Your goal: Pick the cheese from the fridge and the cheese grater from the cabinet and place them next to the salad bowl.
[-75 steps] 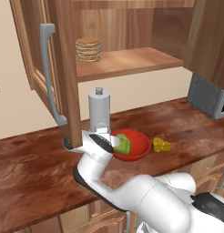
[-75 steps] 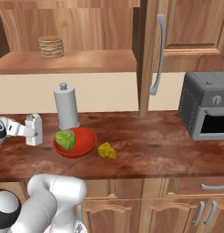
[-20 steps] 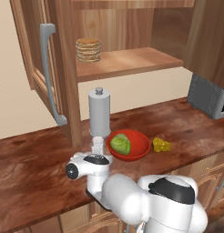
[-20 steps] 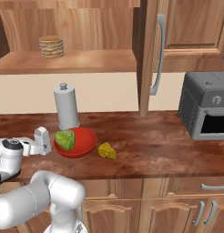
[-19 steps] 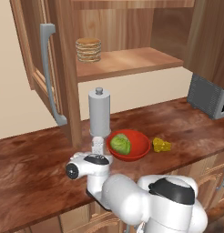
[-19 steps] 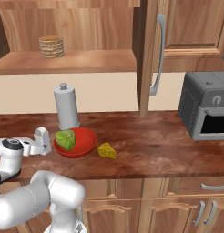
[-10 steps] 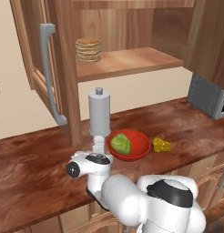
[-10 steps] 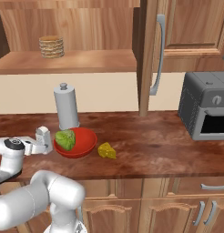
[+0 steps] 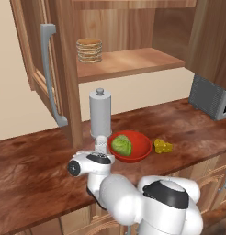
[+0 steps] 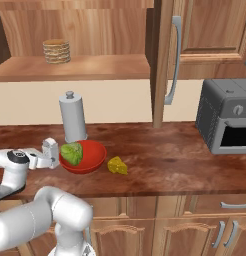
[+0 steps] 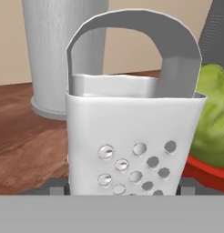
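Brown counter (image 10: 160, 165) runs across. Red bowl (image 10: 90, 159) with lettuce (image 10: 71, 153) sits left of centre. Cheese (image 10: 116, 165) just right of bowl, on counter. Grater (image 10: 50, 153) upright at bowl's left rim, at end of gripper (image 10: 46, 159); finger contact too small to tell. Grey cylinder (image 10: 73, 118) with knob stands behind bowl. Cabinet (image 10: 95, 67) above, door (image 10: 164, 60) swung open, grey bar handle. Tan discs (image 10: 56, 51) stacked on shelf. Grey oven (image 10: 225, 122) at right, on counter.
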